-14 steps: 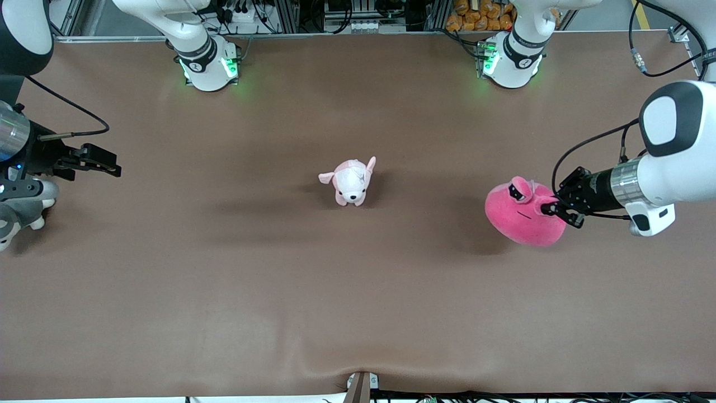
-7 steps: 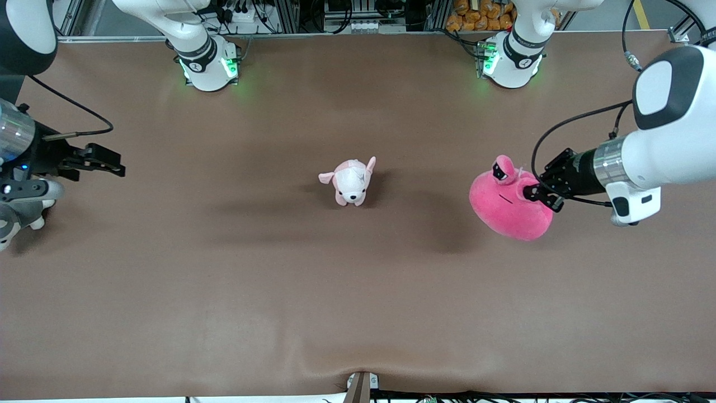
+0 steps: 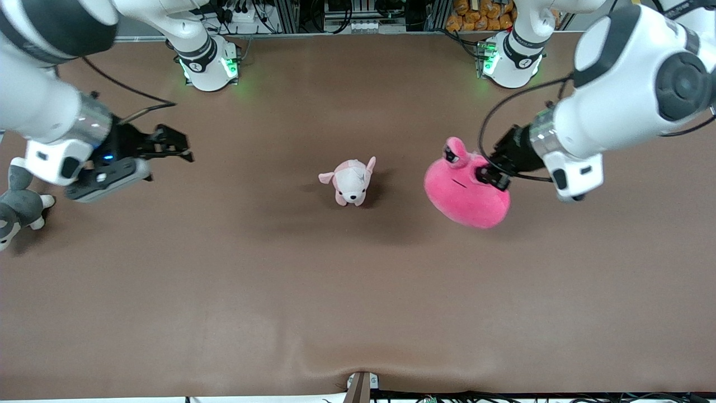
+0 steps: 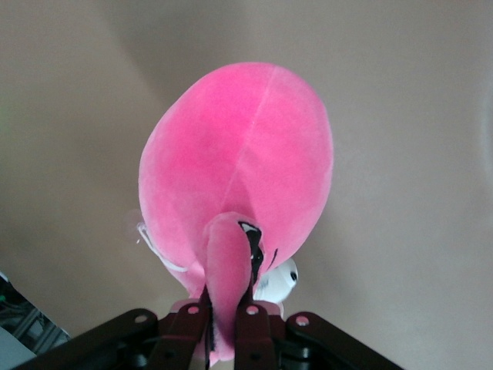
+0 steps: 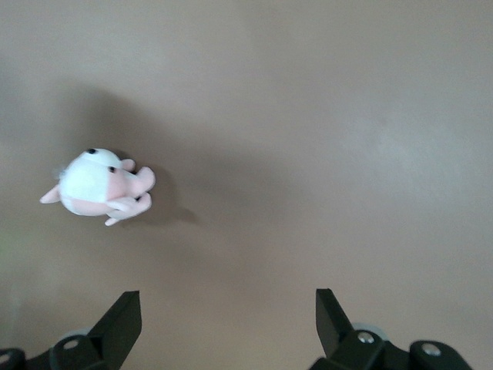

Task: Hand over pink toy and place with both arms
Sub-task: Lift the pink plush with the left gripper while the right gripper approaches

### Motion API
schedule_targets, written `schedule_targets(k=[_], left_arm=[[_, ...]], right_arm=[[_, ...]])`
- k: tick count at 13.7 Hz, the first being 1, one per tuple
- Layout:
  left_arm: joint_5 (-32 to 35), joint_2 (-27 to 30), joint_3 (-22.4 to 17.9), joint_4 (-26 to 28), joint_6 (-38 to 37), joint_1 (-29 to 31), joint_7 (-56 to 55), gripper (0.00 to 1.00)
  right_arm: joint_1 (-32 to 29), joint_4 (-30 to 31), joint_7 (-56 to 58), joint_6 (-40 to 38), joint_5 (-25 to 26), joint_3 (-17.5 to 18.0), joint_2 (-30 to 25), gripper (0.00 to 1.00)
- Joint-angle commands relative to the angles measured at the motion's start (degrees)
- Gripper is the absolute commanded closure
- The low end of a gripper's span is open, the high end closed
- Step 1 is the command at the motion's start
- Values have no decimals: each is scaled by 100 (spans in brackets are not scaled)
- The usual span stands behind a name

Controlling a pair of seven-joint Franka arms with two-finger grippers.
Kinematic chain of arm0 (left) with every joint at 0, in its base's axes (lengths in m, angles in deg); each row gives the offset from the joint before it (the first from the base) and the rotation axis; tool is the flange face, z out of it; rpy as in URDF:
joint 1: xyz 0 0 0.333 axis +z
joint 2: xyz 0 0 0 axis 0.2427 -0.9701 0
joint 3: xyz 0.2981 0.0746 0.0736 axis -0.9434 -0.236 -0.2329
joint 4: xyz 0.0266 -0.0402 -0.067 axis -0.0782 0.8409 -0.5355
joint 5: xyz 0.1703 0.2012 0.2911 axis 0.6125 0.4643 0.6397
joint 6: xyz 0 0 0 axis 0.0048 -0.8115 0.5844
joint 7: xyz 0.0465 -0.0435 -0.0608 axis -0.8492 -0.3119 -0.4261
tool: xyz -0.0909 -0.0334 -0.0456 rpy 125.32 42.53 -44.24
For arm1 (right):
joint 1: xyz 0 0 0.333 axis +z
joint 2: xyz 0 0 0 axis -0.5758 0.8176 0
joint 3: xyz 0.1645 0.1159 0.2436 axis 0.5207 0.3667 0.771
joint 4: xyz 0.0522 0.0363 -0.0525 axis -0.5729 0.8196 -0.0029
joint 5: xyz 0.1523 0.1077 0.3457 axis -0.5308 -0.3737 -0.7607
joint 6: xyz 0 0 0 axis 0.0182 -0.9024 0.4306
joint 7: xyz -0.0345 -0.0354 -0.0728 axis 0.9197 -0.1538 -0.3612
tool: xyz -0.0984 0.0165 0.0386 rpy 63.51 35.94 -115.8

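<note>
Grip on the pink toy (image 3: 467, 193) is thin: my left gripper (image 3: 488, 178) has its fingers (image 4: 248, 327) pinched only on one stubby eye stalk, so the whole round body hangs off that nub in the air over the counter (image 3: 358, 302), toward the left arm's end, beside the puppy plush (image 3: 351, 182). My right gripper (image 3: 170, 146) hangs over the counter toward the right arm's end with its fingers (image 5: 123, 320) spread wide and nothing between them. I judge the stalk could slide out if the body swings. At the handover my right fingers may find little to bite on so rounded a body. The grey-and-white plush (image 3: 17, 207) sits at the counter's edge.
</note>
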Motion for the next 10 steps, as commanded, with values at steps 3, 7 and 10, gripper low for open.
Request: schedule_targets(k=[3, 7, 10], left_arm=[[-462, 5, 629, -181, 383, 27, -1533, 100], [-833, -21, 980, -181, 1182, -17, -3107, 100], [-947, -82, 1174, -164, 1500, -26, -3637, 100]], right_arm=[[1203, 20, 248, 1035, -90, -73, 52, 0], [1950, 20, 186, 1775, -98, -73, 114, 0], [2496, 20, -566, 1829, -90, -73, 114, 0]])
